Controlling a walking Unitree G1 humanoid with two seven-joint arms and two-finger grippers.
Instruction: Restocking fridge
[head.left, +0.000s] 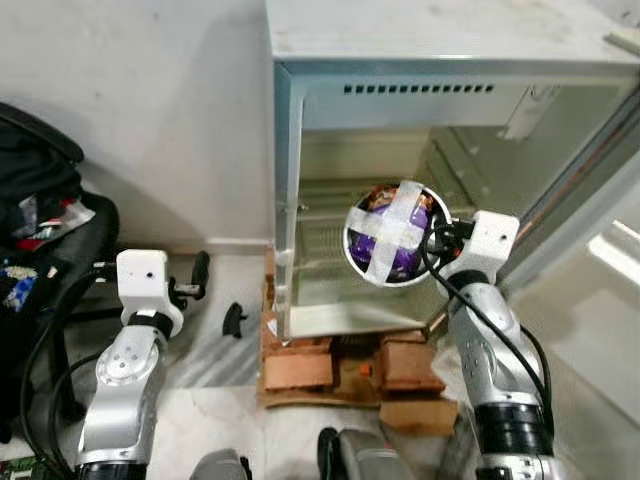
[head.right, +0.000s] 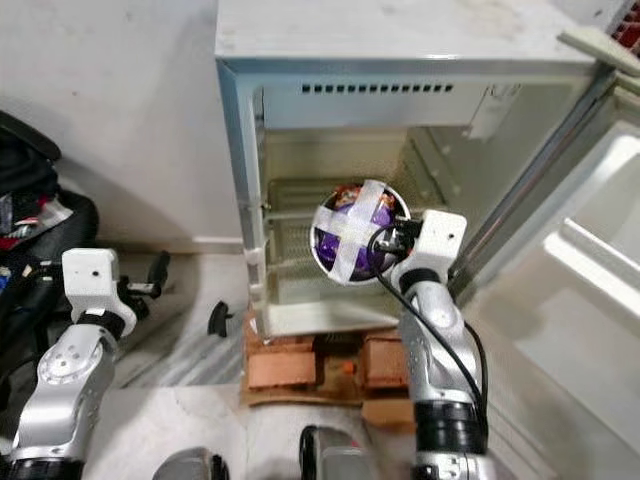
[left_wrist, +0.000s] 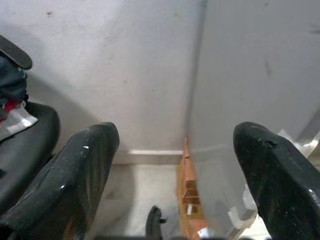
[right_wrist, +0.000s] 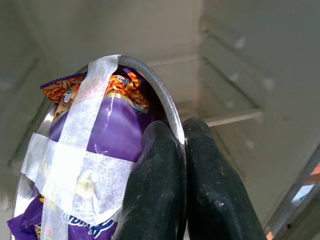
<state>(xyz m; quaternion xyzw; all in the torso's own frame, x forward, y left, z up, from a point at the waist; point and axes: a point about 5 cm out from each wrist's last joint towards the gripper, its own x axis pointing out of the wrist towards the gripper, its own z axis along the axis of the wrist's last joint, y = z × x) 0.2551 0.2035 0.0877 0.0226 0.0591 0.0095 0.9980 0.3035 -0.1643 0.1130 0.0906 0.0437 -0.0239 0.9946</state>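
Steel bowl (right_wrist: 165, 107) rim clamped by right tool (right_wrist: 182, 137); left tool (left_wrist: 175, 165) spread apart.

Thin shiny metal in the bowl (right_wrist: 165, 107), crossed with matt, papery white tape (right_wrist: 82, 165) over a glossy purple plastic packet (right_wrist: 117, 132). Smooth, pale, dull enamel-like lining inside the fridge (head.left: 300, 120); rough reddish bricks (head.left: 300, 365) beneath. Scuffed, semi-gloss black on the right gripper (right_wrist: 182, 145) fingers (right_wrist: 155, 190).

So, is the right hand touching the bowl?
Touching. In the right wrist view, the right hand pinches the rim of the bowl between its two fingers.
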